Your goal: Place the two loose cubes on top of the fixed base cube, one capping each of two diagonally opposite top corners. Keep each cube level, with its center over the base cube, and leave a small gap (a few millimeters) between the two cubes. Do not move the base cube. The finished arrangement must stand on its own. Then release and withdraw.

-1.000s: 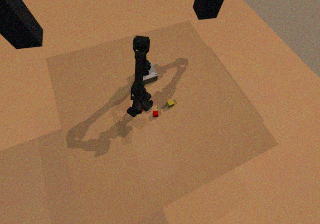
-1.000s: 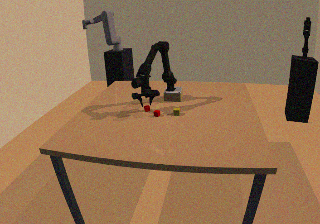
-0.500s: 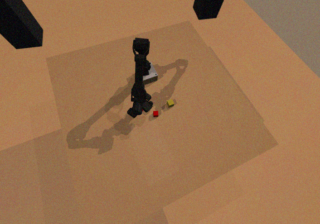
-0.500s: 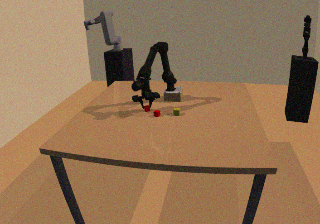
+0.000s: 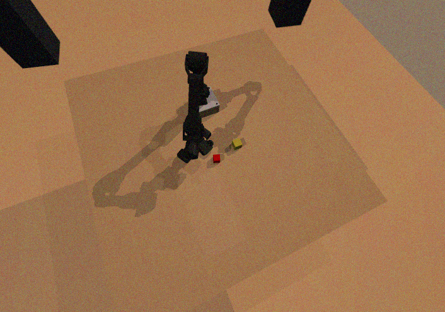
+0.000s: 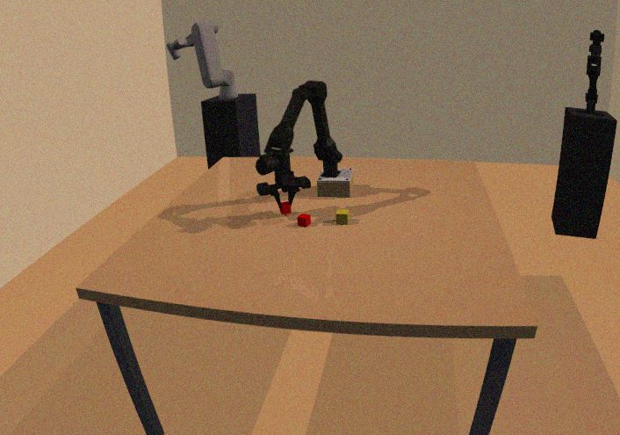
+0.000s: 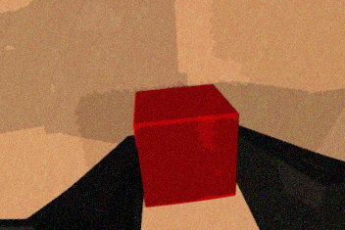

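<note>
Tan table with two red cubes, yellow cube, grey arm base.
</note>
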Tool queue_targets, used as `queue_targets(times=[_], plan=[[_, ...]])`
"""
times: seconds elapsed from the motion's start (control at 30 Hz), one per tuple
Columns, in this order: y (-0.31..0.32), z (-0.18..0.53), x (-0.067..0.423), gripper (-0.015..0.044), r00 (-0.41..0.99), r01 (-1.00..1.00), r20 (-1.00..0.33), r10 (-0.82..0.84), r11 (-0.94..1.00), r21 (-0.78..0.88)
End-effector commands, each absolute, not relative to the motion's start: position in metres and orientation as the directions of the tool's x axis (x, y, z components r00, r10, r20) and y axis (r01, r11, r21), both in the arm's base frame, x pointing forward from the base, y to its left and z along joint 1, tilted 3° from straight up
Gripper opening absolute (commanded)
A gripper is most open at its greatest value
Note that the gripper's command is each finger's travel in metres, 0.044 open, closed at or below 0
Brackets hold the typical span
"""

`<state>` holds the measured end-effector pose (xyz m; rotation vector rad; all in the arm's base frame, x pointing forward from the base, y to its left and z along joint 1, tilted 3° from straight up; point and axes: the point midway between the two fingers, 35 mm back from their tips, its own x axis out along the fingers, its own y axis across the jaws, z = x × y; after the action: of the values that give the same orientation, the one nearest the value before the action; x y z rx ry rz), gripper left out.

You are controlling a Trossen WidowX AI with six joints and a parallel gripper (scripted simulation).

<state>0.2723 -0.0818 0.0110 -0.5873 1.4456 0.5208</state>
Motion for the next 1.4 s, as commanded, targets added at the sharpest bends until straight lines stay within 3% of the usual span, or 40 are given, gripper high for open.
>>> queue_targets(times=[0.0,0.87,1.37], plan=[[-0.084,0.025,0.276,0.0105,0.075,-0.65,-0.997,-0.029,0.757,-0.071],[-0.084,0.106,0.268,0.0105,0.074,-0.663,-0.997,-0.015,0.746,-0.06],[-0.052,0.103,0.274,0.0105,0.078,-0.719,-0.997,-0.006,0.693,-0.06]])
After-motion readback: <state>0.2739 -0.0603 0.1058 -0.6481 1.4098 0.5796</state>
